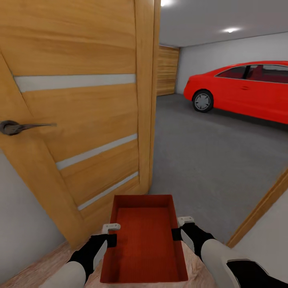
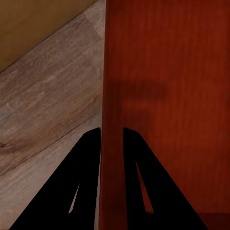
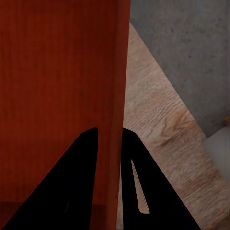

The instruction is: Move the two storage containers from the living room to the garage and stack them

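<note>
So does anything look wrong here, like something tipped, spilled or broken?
Nothing stands out. The red bin is empty and carried level, with the left pincer and the right pincer each clamped on a side wall. The wooden door stands open onto the garage, where the red car is parked.

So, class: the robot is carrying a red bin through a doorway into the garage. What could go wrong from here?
1. The open wooden door stands close on the left; the storage container or left arm could clip it.
2. The door frame angles in on the right, narrowing the gap.
3. Each gripper pinches only a thin side wall, left gripper and right gripper, so a bump might shift the grip.
</note>
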`<state>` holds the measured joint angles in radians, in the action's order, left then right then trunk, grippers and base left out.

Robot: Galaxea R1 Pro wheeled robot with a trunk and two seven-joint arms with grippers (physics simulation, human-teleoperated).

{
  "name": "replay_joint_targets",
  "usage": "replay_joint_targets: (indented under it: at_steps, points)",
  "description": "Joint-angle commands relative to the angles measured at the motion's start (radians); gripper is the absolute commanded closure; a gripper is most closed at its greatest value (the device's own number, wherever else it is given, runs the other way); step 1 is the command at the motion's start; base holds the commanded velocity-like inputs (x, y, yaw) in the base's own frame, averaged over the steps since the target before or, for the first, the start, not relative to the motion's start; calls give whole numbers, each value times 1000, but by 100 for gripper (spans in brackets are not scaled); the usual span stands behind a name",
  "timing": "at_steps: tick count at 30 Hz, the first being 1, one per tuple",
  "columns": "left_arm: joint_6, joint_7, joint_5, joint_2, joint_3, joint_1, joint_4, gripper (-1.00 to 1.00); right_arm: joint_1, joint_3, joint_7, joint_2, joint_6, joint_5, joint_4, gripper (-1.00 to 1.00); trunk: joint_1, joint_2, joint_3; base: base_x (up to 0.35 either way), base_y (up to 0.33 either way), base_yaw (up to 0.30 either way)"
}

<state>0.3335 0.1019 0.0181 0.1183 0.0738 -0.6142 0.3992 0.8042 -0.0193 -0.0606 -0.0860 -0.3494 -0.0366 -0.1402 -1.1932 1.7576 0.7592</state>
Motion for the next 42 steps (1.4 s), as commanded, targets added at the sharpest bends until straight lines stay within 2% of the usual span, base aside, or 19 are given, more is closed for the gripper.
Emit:
replay_joint_targets:
  at_steps: [1,10,29,42]
  points:
    - [18,-5,-29,-14,-19,0,-2,100,1,-57,2,0,-5,21,-5,100,0,0,1,295,0,0]
    - [18,-5,-29,-14,-19,-1,-2,100,1,-57,2,0,-5,21,-5,100,0,0,1,83,0,-25]
    - [18,-5,-29,-14,-19,-1,-2,100,1,-56,2,0,-5,21,-5,100,0,0,1,2,5,-212]
    - [18,-5,-29,-14,-19,0,-2,100,1,-57,2,0,-5,21,-5,100,0,0,1,0,196,-12]
